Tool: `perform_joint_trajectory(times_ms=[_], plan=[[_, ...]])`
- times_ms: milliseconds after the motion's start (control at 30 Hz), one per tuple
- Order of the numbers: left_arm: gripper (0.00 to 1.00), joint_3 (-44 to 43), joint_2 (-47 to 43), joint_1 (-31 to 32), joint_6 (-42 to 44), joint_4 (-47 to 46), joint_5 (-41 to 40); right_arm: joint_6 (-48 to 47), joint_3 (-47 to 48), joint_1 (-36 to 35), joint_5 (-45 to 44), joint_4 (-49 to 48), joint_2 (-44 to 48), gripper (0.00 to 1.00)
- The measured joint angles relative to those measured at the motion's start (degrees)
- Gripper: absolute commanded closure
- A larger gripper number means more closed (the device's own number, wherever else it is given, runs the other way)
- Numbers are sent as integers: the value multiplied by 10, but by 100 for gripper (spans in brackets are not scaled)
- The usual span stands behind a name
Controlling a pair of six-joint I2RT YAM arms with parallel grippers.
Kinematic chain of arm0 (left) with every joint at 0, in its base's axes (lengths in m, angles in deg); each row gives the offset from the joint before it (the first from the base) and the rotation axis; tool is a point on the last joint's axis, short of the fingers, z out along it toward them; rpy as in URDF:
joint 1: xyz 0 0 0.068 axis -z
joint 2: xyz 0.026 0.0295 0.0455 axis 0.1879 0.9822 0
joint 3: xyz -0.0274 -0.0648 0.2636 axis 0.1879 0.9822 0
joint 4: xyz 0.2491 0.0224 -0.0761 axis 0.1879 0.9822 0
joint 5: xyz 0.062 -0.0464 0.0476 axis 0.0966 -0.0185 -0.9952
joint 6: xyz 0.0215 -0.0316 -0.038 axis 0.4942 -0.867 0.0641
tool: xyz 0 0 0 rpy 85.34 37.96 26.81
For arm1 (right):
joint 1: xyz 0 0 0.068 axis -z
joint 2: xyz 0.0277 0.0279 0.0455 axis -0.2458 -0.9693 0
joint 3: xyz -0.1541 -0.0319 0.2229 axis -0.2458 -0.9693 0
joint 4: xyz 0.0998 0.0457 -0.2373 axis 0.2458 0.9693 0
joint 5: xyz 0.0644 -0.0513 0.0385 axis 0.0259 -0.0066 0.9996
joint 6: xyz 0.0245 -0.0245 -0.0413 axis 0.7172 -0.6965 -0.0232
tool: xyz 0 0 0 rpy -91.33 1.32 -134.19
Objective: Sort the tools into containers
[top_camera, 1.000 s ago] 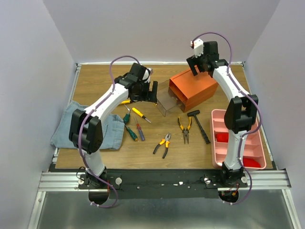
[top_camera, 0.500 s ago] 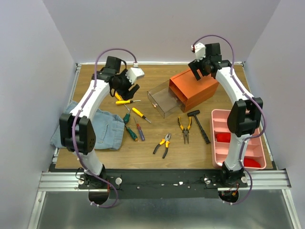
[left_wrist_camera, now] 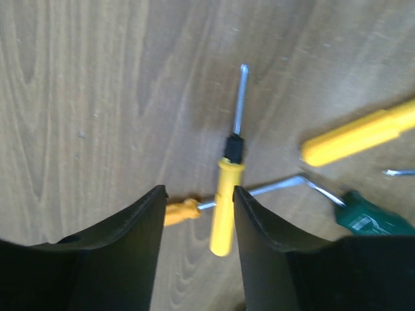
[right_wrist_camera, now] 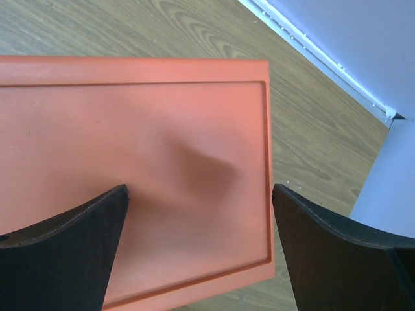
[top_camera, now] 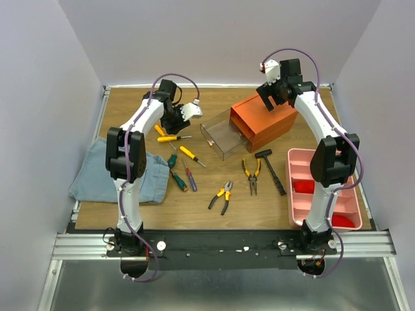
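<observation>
My left gripper is open and hangs low over the table, its jaws either side of a yellow-handled screwdriver, not touching it. That screwdriver lies left of the pulled-out clear drawer of the orange cabinet. More screwdrivers lie nearby: yellow, green and red-blue. Two pliers and a black hammer lie in front of the cabinet. My right gripper is open wide above the cabinet top, holding nothing.
A blue cloth lies at the left front under the left arm. A pink divided tray with red items stands at the right front. In the left wrist view a second yellow handle and a green handle lie to the right.
My left gripper has left the clear drawer, swung left and come down over the yellow screwdrivers. The right gripper has stayed above the cabinet.
</observation>
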Motion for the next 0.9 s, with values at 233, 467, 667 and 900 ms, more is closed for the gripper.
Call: perform_joint_trajectory(times_ms=[233,467,667,900], plan=[[49,-60,75,-3,4,19,-15,0,-13,0,3,12,13,0],[48,-57,76,-19,-10,34,6,0,-16,0,2,12,15,0],[48,-34,41,-26,-24,34,33,0,-24,0,2,15,22,0],[54,-8,22,-26,-24,31,50,-1,-25,0,2,15,23,0]])
